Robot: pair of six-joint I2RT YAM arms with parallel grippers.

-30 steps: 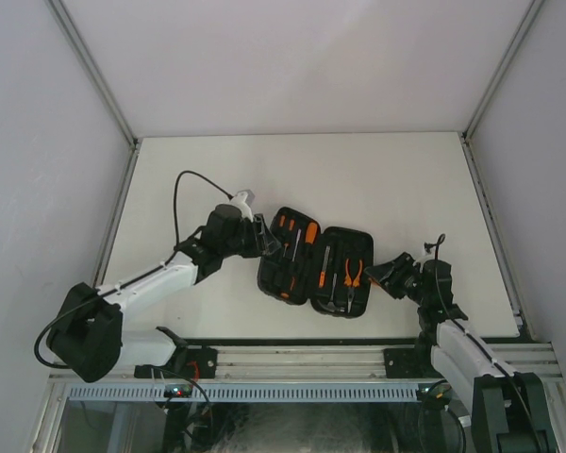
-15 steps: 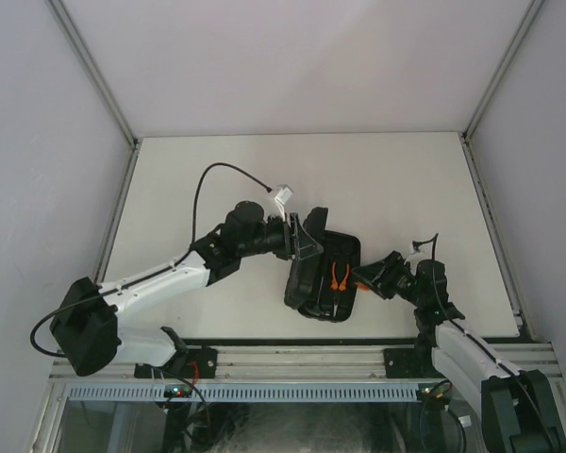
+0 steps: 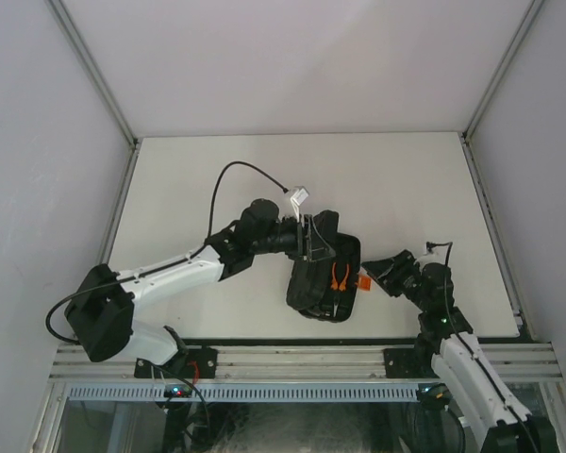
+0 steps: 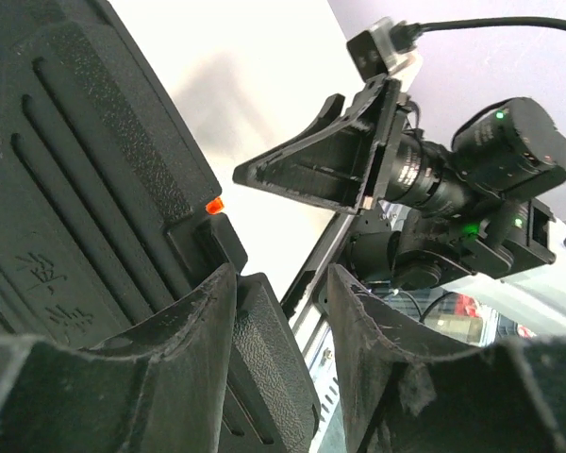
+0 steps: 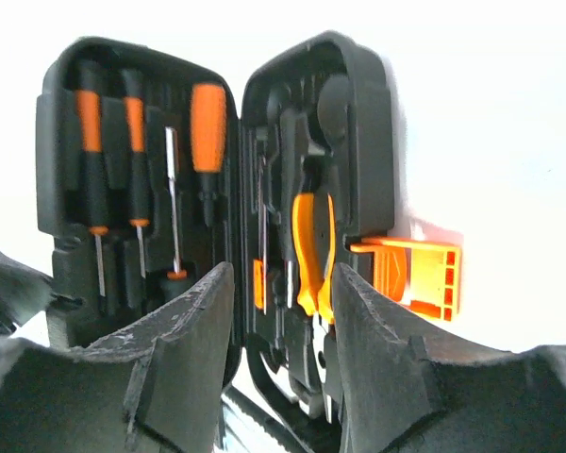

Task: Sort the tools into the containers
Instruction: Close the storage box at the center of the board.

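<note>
The black tool case [image 3: 323,294] stands half open like a book near the table's front. Its ribbed lid [image 4: 85,189] is raised and leans over the base. My left gripper [image 3: 311,238] is open, and its left finger [image 4: 203,330] lies against the lid's outer edge [image 4: 281,302]. In the right wrist view the lid half holds several orange-and-black screwdrivers [image 5: 132,160], and the base half [image 5: 358,123] holds the pliers [image 5: 311,245]. An orange latch [image 5: 420,269] sticks out on the base's right side. My right gripper [image 5: 281,293] is open just short of the case, holding nothing; it sits near the latch [image 3: 364,281].
The white table [image 3: 406,189] is walled on three sides. An aluminium rail [image 3: 302,354] runs along its front edge. The right arm's gripper and wrist camera [image 4: 472,160] face the left wrist view from the case's other side.
The case lay flat open a second ago. The left gripper has swung the lid up and rightward over the base. The right gripper stayed beside the latch.
</note>
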